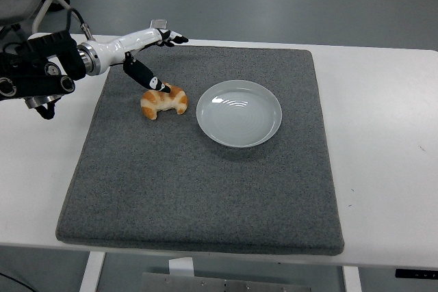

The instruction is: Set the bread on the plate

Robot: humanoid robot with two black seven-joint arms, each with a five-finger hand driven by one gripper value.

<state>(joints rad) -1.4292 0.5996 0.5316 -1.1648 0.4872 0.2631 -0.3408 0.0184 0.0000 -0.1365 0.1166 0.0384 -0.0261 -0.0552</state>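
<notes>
A golden croissant (165, 100) lies on the grey mat (205, 182), just left of an empty white plate (239, 113). My left hand (155, 59) reaches in from the left edge, low over the mat's far left part. Its fingers are spread. The thumb (147, 77) points down and its tip is above the croissant. The other fingers (171, 37) stretch out behind the croissant, apart from it. The hand holds nothing. The right arm is out of view.
The mat covers most of the white table (383, 135). A small silver object (159, 24) lies on the table behind the mat's far left corner, close to my fingers.
</notes>
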